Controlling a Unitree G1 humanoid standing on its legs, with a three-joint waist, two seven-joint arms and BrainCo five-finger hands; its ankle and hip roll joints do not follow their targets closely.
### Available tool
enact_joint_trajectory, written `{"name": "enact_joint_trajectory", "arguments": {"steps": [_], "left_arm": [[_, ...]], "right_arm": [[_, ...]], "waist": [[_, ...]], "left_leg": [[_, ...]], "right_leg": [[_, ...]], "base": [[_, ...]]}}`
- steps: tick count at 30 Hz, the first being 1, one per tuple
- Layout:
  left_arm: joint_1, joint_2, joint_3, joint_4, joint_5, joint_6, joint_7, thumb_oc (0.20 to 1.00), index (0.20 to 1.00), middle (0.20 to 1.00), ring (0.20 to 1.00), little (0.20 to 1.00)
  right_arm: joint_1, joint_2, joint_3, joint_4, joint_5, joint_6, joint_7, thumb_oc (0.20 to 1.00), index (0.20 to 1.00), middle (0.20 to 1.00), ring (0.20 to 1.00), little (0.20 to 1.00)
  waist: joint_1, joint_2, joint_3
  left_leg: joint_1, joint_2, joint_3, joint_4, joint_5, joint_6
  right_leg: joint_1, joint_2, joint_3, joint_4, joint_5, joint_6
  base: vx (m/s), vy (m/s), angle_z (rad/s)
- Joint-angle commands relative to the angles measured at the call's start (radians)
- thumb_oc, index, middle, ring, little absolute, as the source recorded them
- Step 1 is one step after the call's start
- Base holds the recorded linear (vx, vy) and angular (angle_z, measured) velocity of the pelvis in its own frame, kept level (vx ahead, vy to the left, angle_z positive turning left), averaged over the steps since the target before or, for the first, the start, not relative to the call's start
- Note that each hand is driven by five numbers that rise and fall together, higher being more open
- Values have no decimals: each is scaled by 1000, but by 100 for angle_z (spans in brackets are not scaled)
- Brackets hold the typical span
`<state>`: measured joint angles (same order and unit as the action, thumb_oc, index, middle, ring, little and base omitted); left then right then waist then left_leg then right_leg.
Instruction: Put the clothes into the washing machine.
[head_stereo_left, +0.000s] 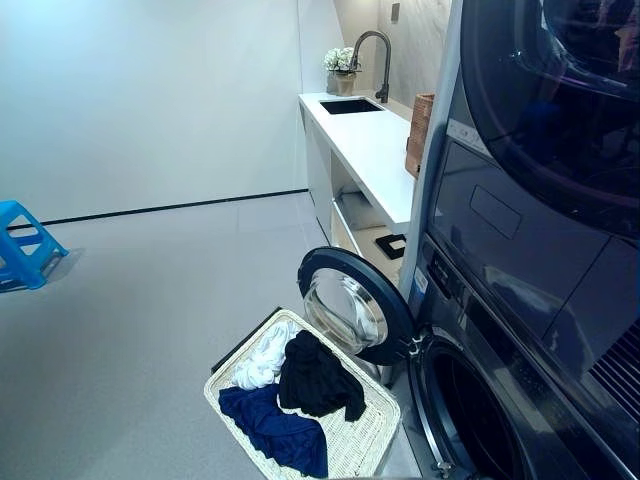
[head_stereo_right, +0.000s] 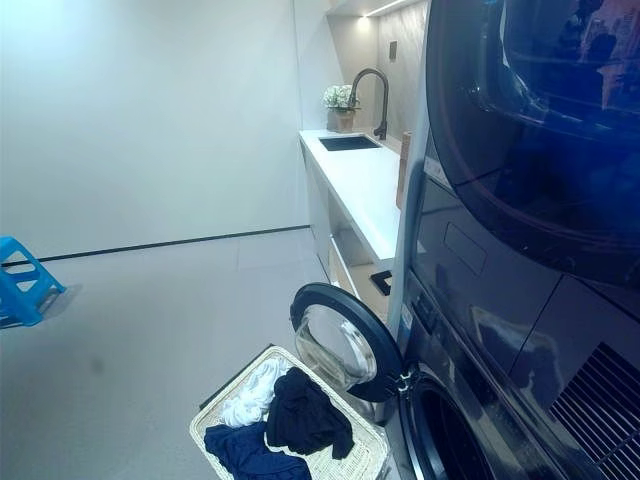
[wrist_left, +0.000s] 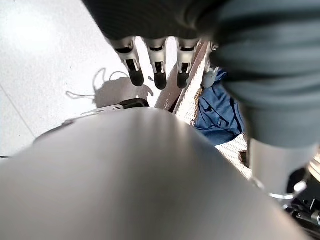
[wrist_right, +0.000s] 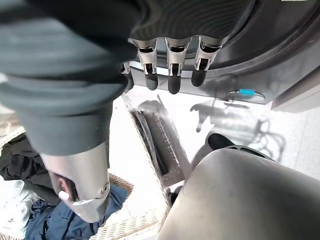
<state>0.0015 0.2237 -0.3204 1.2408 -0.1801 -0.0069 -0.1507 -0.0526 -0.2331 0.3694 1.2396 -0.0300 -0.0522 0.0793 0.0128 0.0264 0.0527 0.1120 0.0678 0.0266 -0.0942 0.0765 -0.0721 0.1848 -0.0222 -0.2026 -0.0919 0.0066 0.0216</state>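
The black garment (head_stereo_left: 318, 378), white garment (head_stereo_left: 262, 358) and navy garment (head_stereo_left: 275, 428) lie in the wicker laundry basket (head_stereo_left: 365, 440), just beside the washing machine's open door (head_stereo_left: 352, 303). Left hand (wrist_left: 157, 67) and right hand (wrist_right: 172, 67) hang empty, fingers relaxed. Best to grasp the topmost black piece first, then clear the drum opening (head_stereo_left: 470, 415).

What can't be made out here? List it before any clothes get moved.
- Washing machine drum: dark in both eye views; its contents can't be told.
- Laundry basket: its near end is cut off by the bottom edge; the black garment covers whatever lies beneath.
- Left robot hand and right robot hand: the dark cover hides the palms; thumbs mostly out of sight.
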Motion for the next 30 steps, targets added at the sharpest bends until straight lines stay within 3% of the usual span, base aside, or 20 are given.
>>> {"name": "enact_joint_trajectory", "arguments": {"steps": [1,5,9,15,19,25,29,30], "left_arm": [[-83,-56,32,56,-16,-30,81,1000,1000,1000,1000,1000],[-84,-50,42,62,11,-34,132,1000,1000,1000,1000,1000],[-81,-42,52,66,54,-44,206,1000,1000,1000,1000,1000],[-106,-21,35,58,200,-78,418,1000,1000,1000,1000,1000],[-140,-7,1,45,264,-81,529,1000,1000,1000,1000,1000],[-223,6,-60,28,336,-39,645,1000,1000,1000,1000,1000],[-287,10,-85,37,365,23,685,1000,1000,1000,1000,1000],[-300,11,-91,41,390,65,724,1000,1000,1000,1000,1000]], "right_arm": [[-58,41,32,56,-40,51,55,1000,1000,1000,1000,1000],[-60,42,31,84,19,111,135,1000,1000,1000,1000,1000],[-57,40,20,83,65,105,169,1000,1000,1000,1000,1000],[-62,34,21,60,163,92,210,1000,1000,1000,1000,1000],[-73,26,42,46,153,92,219,1000,1000,1000,1000,1000],[-123,13,80,15,184,77,188,1000,1000,1000,1000,1000],[-156,4,92,1,192,60,178,1000,1000,1000,1000,1000],[-161,-1,94,-8,199,58,176,1000,1000,1000,1000,1000]], "waist": [[-2,-41,56],[7,-46,61],[12,-51,65],[8,-54,87],[2,-54,112],[-15,-57,184],[-33,-57,234],[-41,-57,248]], "left_leg": [[61,-112,76,7,-128,73],[61,-112,71,7,-126,73],[59,-110,74,7,-124,71],[36,-107,86,7,-112,68],[9,-106,98,7,-103,69],[-58,-111,113,28,-95,78],[-105,-116,126,50,-93,82],[-114,-117,133,59,-95,84]], "right_leg": [[-23,-3,24,24,-10,58],[-21,-2,19,24,-11,57],[-20,-2,15,21,-8,58],[-49,-1,25,24,1,59],[-85,-3,39,27,11,61],[-163,-2,89,37,32,63],[-217,-3,127,49,47,65],[-227,-3,136,52,50,65]], "base": [[37,2,0],[53,0,0],[73,8,0],[34,21,-1],[-8,45,-5],[-56,54,-17],[-14,85,-13],[35,62,-8]]}}
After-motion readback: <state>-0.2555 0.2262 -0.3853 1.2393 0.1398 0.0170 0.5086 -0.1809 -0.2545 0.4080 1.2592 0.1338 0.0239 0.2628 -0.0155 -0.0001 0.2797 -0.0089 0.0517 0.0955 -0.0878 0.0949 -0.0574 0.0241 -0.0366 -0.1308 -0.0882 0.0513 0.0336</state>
